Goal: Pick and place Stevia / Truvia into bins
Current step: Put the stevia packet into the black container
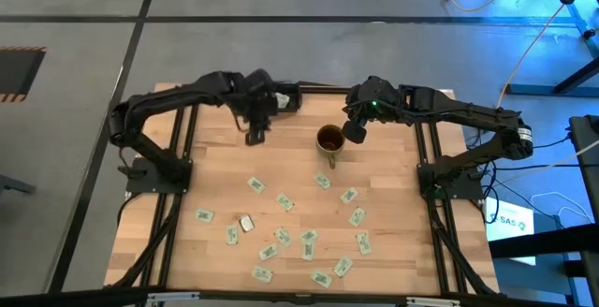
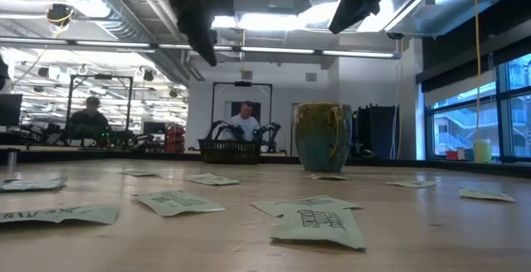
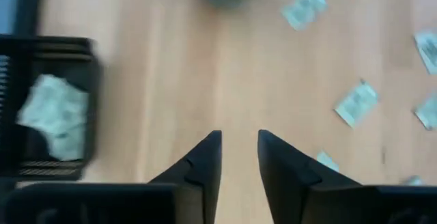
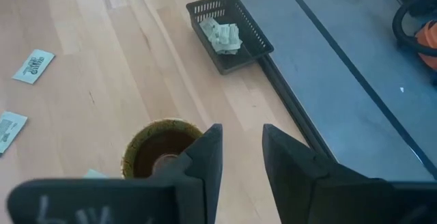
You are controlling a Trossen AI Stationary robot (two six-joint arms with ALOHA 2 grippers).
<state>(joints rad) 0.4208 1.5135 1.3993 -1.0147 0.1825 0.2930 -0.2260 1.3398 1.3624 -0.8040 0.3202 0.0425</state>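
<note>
A few sachets (image 4: 222, 35) already lie crumpled together in the black tray (image 4: 256, 38), and my right wrist view shows something pale at the bottom of the mug (image 1: 329, 139), though I cannot tell whether it is a sachet. Most of the job is left, I judge: well over a dozen sachets (image 1: 282, 201) lie scattered flat across the wooden table (image 1: 215, 171), all on the side of the mug away from the tray.

My left gripper (image 3: 239, 157) hangs above bare table just beside the tray, which sits off to one side of its fingers. The fingers stand a narrow gap apart, and nothing is between them. The nearest loose sachet (image 3: 356, 103) is well apart from the tips, out ahead toward the scattered pile.

My right gripper (image 4: 240, 157) hovers right over the rim of the mug. Its fingers are parted by a similar narrow gap, holding nothing and touching nothing that I can see.

Both hands are empty, so each needs to go out to the loose sachets for the next pick.
</note>
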